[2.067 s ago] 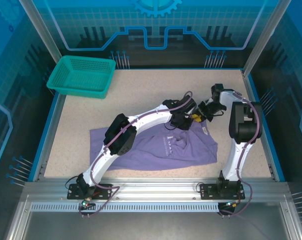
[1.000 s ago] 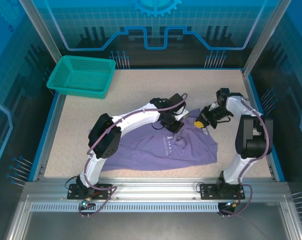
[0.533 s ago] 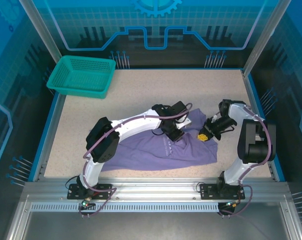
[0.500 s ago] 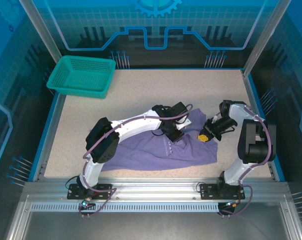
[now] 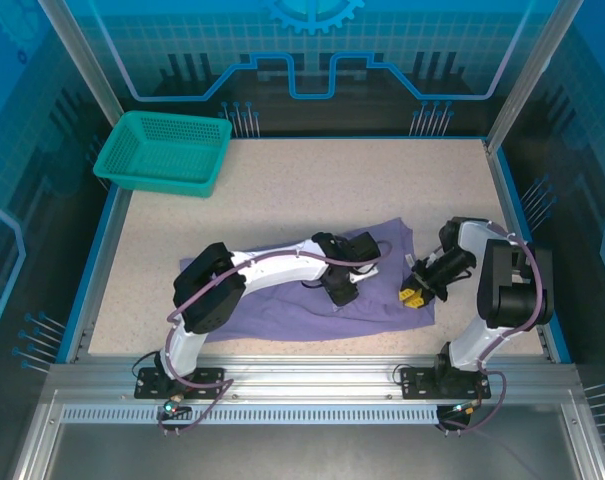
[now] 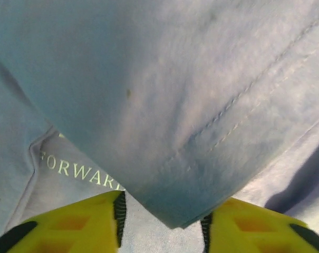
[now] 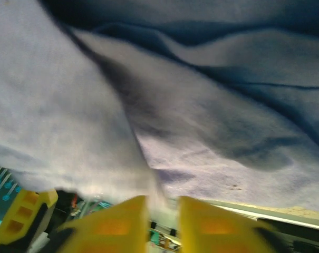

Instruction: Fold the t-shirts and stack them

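Much as before, the t-shirt (image 5: 282, 310) lies on speckled table (image 5: 312, 185) inside blue walls (image 5: 312, 50).

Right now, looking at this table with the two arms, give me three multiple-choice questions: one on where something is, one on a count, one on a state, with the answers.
1. Where does the teal plastic mesh basket stand?
A. at the far left corner of the table
B. at the near right corner
C. in the middle

2. How many lavender-purple fabric t-shirts lie there?
A. three
B. one
C. none

3. How do the left gripper and its yellow fingers stand?
A. pressed shut together
B. apart, with a fabric edge between them
C. clamped on the basket rim

Answers:
1 A: the top view shows the basket far back on the left.
2 B: a single garment lies under the arms.
3 B: the left wrist view shows a gap with a folded edge lying in it.
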